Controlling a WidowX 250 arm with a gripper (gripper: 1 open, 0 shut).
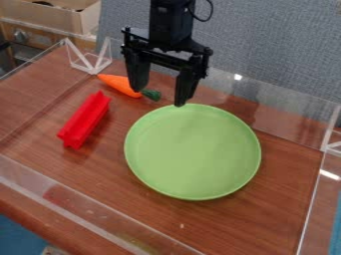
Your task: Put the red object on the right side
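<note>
The red object is a bright red ridged bar lying on the wooden table at the left, angled toward the back right. An orange carrot toy with a dark green tip lies just behind it. My gripper hangs straight down behind the plate, its two black fingers spread apart and open, with nothing between them. Its finger on the picture's left stands right by the carrot's green tip. The gripper is up and to the right of the red object, not touching it.
A large green plate fills the middle and right of the table. Clear acrylic walls ring the wooden surface. Cardboard boxes stand beyond the back left.
</note>
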